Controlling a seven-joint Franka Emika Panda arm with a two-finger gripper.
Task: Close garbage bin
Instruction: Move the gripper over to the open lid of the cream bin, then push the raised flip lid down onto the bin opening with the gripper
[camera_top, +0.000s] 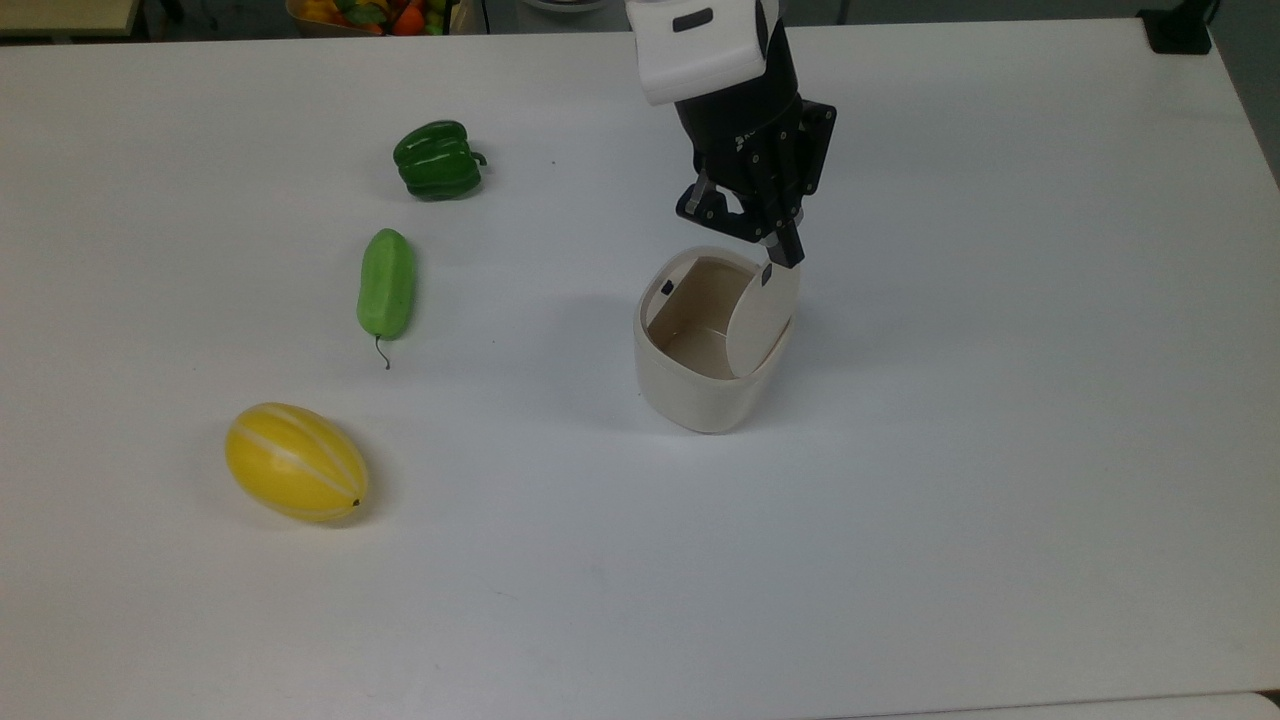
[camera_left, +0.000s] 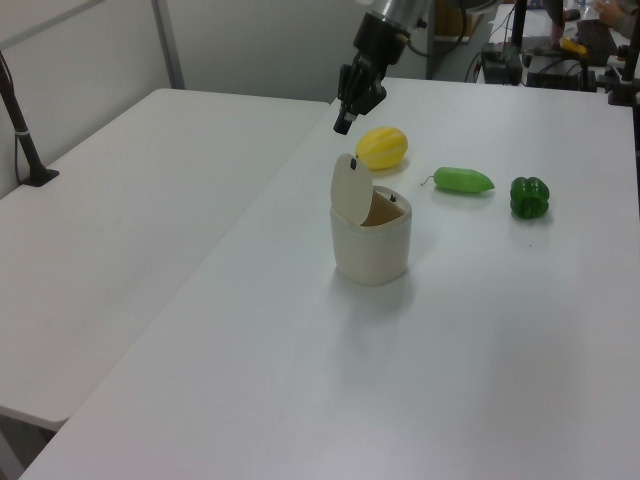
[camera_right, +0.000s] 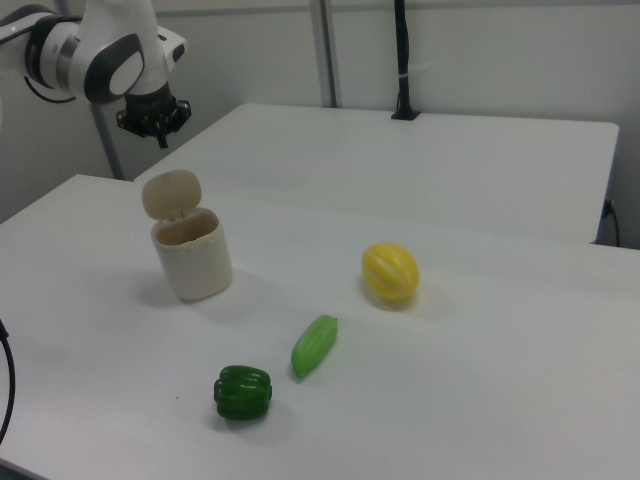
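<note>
- A yellow melon (camera_top: 296, 476), a cucumber (camera_top: 385, 284) and a green pepper (camera_top: 437, 160) are lying on the desk (camera_top: 1000, 400), well apart from the garbage bin (camera_top: 705, 385).
- The garbage bin is standing mid-desk, lid (camera_top: 762, 315) upright.
- The pincer (camera_top: 785, 250), clenched empty, is hovering above the lid's top edge.

We note garbage bin (camera_top: 700, 390): cream matt plastic, smooth; lid (camera_top: 762, 320) flat, same finish; tan interior. Gripper (camera_top: 785, 250): black matt housing, arm shell (camera_top: 700, 45) above it glossy white plastic. Green pepper (camera_top: 437, 160) near worktop's far edge in top view: glossy, plastic-looking. Cucumber (camera_top: 385, 284): light green, duller sheen. Yellow melon (camera_top: 296, 462): smooth, slightly glossy, pale stripes. Worktop (camera_top: 1000, 400): white, smooth, matt laminate look.
</note>
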